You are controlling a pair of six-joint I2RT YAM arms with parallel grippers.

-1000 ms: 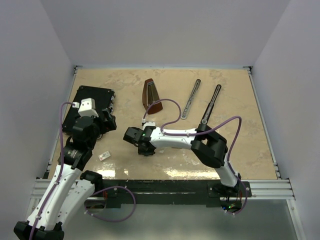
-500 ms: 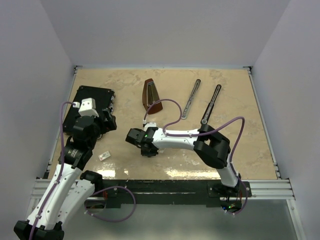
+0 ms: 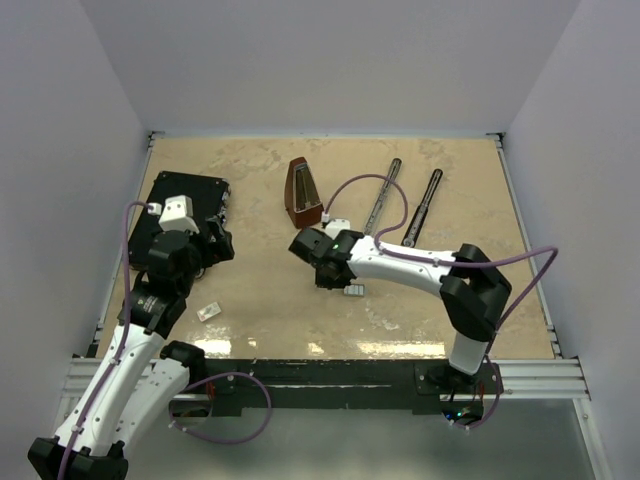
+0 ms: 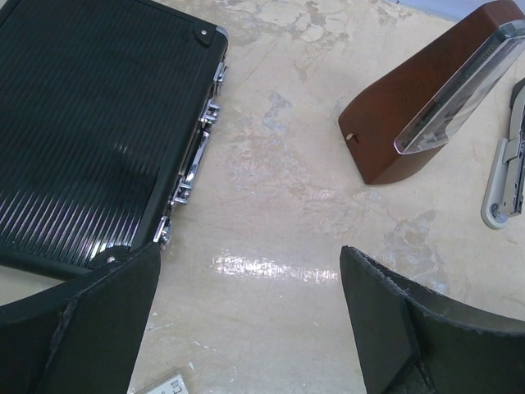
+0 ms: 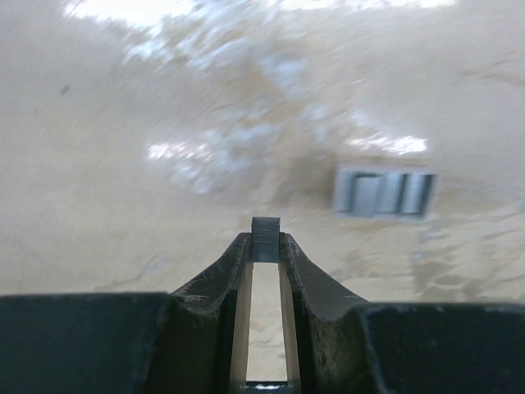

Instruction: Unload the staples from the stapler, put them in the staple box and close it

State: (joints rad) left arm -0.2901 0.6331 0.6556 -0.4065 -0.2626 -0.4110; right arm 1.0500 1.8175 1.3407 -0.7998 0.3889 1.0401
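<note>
Beige marbled tabletop (image 3: 250, 190), white walls. Your right gripper (image 5: 265, 240) is pinching the staples (image 5: 265, 225) between pressed-together fingertips, low over the table. A small slotted tray (image 5: 384, 193) is lying just beside. Your left gripper (image 4: 250, 312) is hovering spread wide beside the black case (image 4: 82, 123). The stapler (image 3: 381, 200) is lying opened out near the metronome (image 3: 303, 192).

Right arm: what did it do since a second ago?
It swung right and farther away, toward the stapler, and its right claw now pinches a tiny grey bit. The left arm, open left claw, metronome and black case stayed put.
</note>
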